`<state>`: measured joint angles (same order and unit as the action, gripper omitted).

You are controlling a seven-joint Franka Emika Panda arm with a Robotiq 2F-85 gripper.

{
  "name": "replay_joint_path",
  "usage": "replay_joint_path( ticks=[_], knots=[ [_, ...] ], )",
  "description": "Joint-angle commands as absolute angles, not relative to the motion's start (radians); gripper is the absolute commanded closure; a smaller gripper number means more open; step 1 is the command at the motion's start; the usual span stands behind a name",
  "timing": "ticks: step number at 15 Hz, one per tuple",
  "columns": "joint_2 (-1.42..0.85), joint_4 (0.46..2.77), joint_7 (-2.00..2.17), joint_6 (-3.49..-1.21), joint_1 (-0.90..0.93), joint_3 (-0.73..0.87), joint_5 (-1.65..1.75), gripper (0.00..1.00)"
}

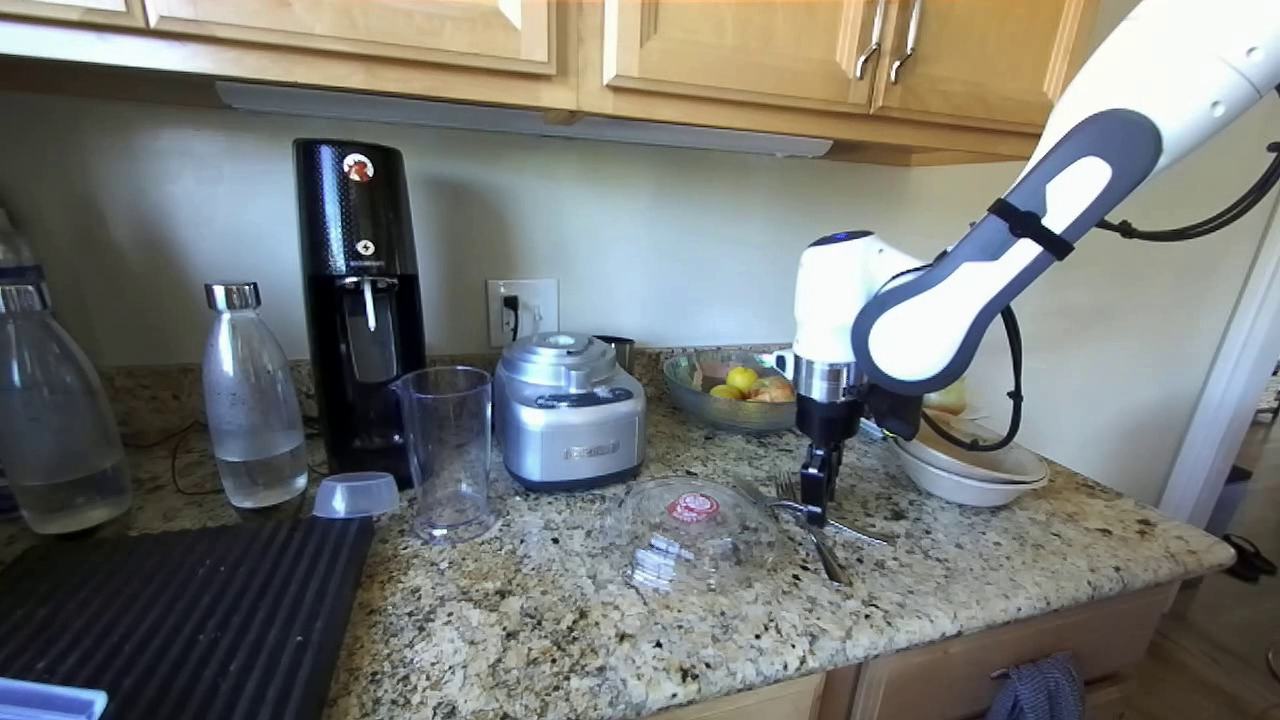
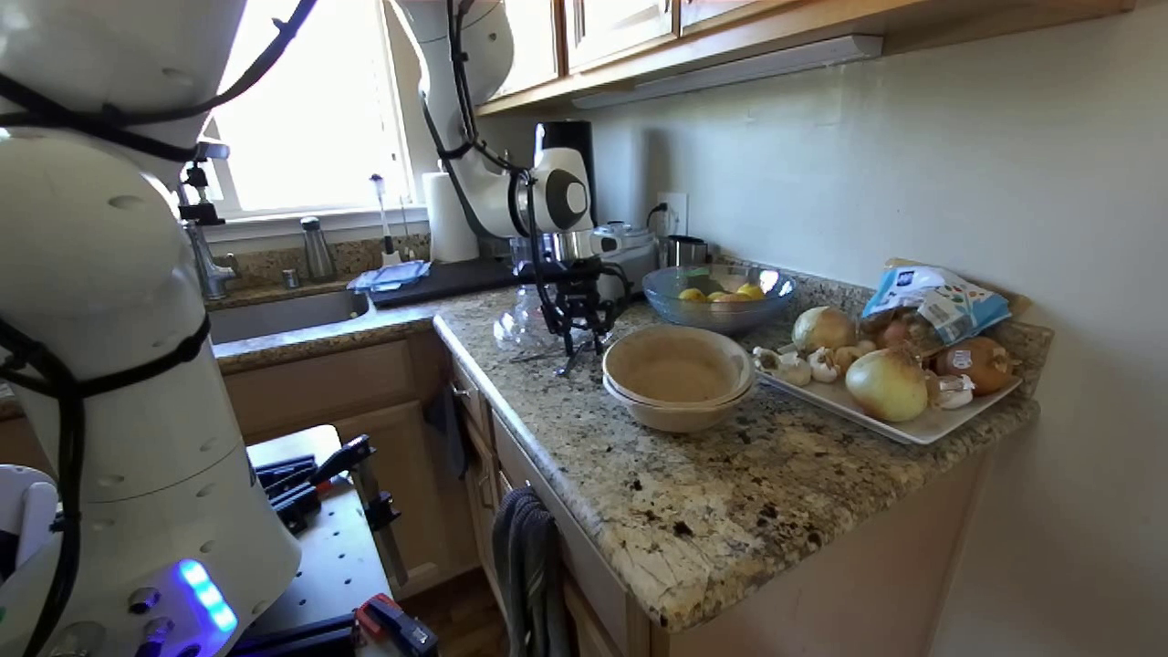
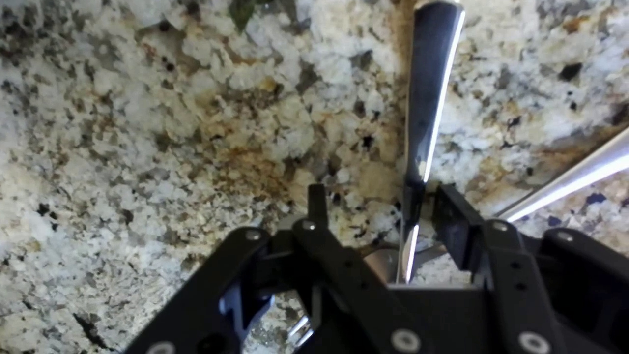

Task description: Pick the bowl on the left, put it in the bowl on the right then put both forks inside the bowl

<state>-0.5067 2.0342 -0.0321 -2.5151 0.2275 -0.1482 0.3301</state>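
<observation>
The tool (image 3: 381,209) stood with its fingertips wide apart and held nothing. Target: the fork (image 3: 428,103) lay on the table (image 1: 560,640), its handle passing through the gap between the fingertips; its head was hidden by the tool. Alignment: in the wrist view, the handle's long axis ran roughly square to the closing direction but off centre, just beside the right fingertip. That finger was therefore likely to meet the handle first, and a slight shift to the right was advisable. Fingertip height relative to the handle could not be determined. Obstruction: the second fork (image 3: 575,178) crossed the target, its handle running out to the right beyond that finger, and was judged liable to drag. Destination: the nested bowls (image 2: 678,383) stood to the right of the tool in both exterior views.
</observation>
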Motion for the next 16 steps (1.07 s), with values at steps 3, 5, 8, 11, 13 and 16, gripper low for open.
replay_joint_path(
  ticks=[3,5,8,11,13,16],
  knots=[
    [-0.520,2.037,-0.087,-2.549,0.221,-0.163,0.278,0.85],
    [-0.518,2.037,-0.098,-2.550,0.221,-0.166,0.269,0.92],
    [-0.519,2.037,-0.110,-2.550,0.217,-0.170,0.257,0.94],
    [-0.512,2.044,-0.117,-2.551,0.214,-0.171,0.251,0.92],
    [-0.497,2.056,-0.123,-2.558,0.209,-0.175,0.245,0.92],
    [-0.469,2.073,-0.122,-2.559,0.206,-0.177,0.237,0.92]
  ],
)
